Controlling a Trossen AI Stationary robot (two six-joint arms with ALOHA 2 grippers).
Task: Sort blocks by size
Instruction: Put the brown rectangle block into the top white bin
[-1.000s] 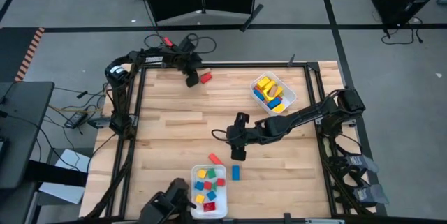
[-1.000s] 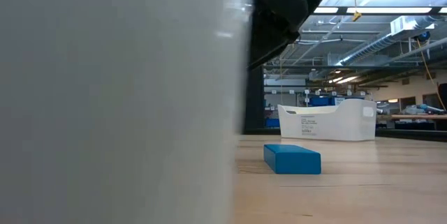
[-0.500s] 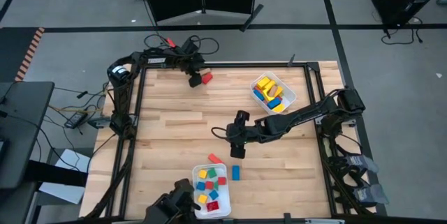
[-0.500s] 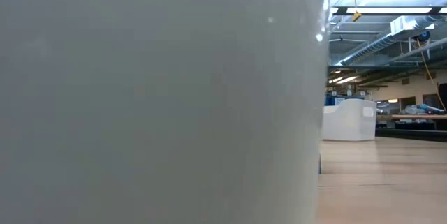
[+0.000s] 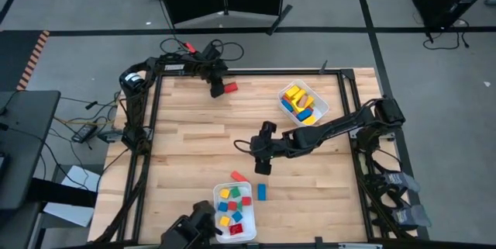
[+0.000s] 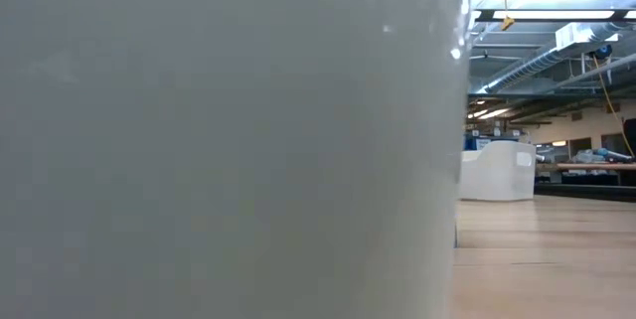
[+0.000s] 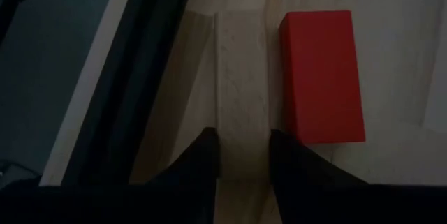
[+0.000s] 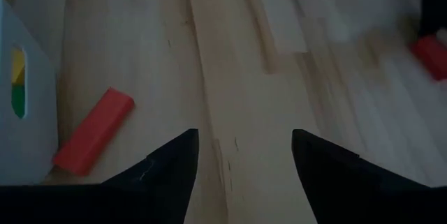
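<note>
Right hand (image 5: 263, 169), fingers apart, hovers to one side of a red bar (image 8: 93, 130): light, stiff painted wood, probably slick; best pinched across its narrow sides.

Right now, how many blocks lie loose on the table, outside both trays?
3: a red block at the far edge by the left gripper, a red bar and a blue bar beside the near tray. Others may be hidden.

Most of the low view is blocked by a white tray wall (image 6: 229, 140) right at the camera. A far tray (image 6: 497, 170) at 3 o'clock is half hidden behind it. The red bar (image 8: 92, 130) lies clear of the fingers in the right wrist view.
</note>
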